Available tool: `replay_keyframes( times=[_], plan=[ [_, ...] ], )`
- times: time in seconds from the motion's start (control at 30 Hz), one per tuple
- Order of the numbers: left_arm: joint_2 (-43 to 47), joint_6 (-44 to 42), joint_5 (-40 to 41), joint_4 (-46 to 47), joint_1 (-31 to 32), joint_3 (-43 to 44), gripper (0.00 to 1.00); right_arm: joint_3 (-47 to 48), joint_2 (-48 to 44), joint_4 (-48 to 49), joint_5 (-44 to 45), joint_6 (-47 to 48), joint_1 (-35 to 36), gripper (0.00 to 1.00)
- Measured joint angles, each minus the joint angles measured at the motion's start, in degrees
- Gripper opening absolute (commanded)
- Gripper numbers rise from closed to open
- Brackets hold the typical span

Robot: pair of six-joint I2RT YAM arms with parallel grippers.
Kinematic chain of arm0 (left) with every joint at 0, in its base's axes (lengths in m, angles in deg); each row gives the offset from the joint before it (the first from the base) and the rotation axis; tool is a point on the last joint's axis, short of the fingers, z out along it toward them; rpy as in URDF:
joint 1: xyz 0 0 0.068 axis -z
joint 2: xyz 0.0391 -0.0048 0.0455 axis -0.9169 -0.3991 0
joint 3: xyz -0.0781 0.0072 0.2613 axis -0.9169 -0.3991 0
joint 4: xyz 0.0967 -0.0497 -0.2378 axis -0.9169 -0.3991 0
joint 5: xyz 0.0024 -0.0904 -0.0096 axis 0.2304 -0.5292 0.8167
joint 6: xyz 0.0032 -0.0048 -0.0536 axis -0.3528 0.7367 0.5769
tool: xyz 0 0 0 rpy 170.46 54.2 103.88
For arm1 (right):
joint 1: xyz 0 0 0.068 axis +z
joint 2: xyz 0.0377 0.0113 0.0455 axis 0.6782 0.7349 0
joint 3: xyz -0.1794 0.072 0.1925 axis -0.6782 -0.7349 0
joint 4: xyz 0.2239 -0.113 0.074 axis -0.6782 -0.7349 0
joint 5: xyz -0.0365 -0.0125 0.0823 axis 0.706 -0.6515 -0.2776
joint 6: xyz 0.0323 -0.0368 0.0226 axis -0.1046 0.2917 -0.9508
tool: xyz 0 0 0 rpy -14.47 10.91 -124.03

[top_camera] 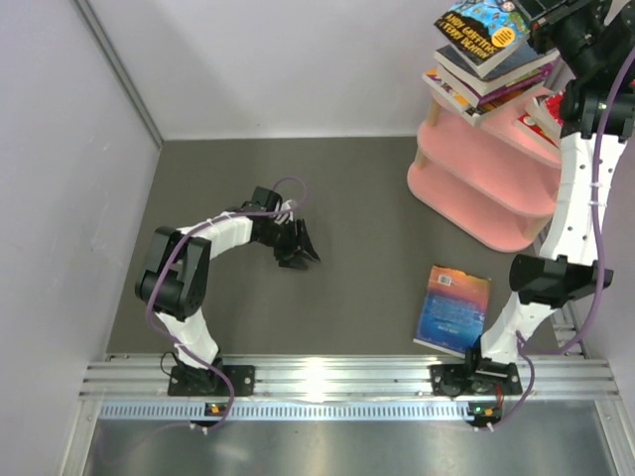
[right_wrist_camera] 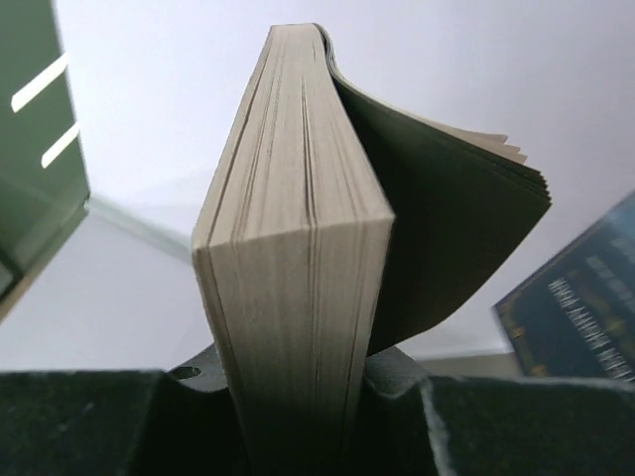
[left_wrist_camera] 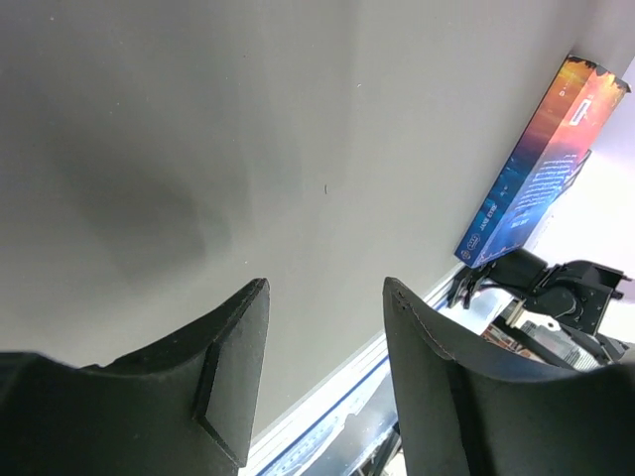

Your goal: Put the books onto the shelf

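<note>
Books [top_camera: 491, 74] lie stacked flat on the top tier of the pink shelf [top_camera: 481, 193], far R corner of the table [top_camera: 347, 188]. The top book [top_camera: 484, 30], blue cover w/ yellow lettering, sits skewed and overhangs the ones under it. R gripper [top_camera: 544, 14] is right at that book's edge. In the wrist view its fingers [right_wrist_camera: 89, 416] are clamped on a paperback [right_wrist_camera: 298, 248], page edges facing the cam, w/ some pages flopped open to one side; the cover can't be read from there. A red book [top_camera: 546, 116] is just beside the stack, partly behind the R arm; which tier, can't tell.

One blue book [top_camera: 453, 307] lies flat on the table, near the R arm's base, well apart from the shelf.

L gripper [top_camera: 301, 250] is low over bare table mid-left, fingers [left_wrist_camera: 233, 377] parted, nothing between them.
</note>
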Motion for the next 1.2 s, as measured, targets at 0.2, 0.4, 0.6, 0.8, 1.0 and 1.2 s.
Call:
replay_keyframes(
  times=[0.2, 0.4, 0.6, 0.8, 1.0, 1.2],
  plan=[
    [0.76, -0.22, 0.79, -1.11, -0.02, 0.0, 0.54, 0.0, 6.25, 0.94, 3.91, -4.15, -3.34, 0.0],
    [0.92, -0.35, 1.27, -1.18, -0.28, 0.0, 0.54, 0.0, 8.96, 0.61, 4.5, -4.55, -3.78, 0.08],
    [0.87, -0.31, 1.29, -1.16, -1.07, 0.24, 0.54, -0.46, 8.9, 0.24, 4.24, -4.17, -4.02, 0.35],
    [0.42, -0.2, 1.29, -0.9, -1.38, 1.18, 0.54, -1.55, 8.92, -1.14, 3.15, -3.93, -4.61, 0.7],
    [-0.26, -0.15, 1.29, -0.87, -1.42, 1.7, 0.54, -1.84, 8.92, -1.75, 2.38, -3.89, -5.73, 0.75],
    [-0.61, -0.04, 1.29, -0.81, -1.66, 2.19, 0.54, -6.14, 6.84, -1.97, 1.27, -3.82, -7.58, 0.78]
  ],
)
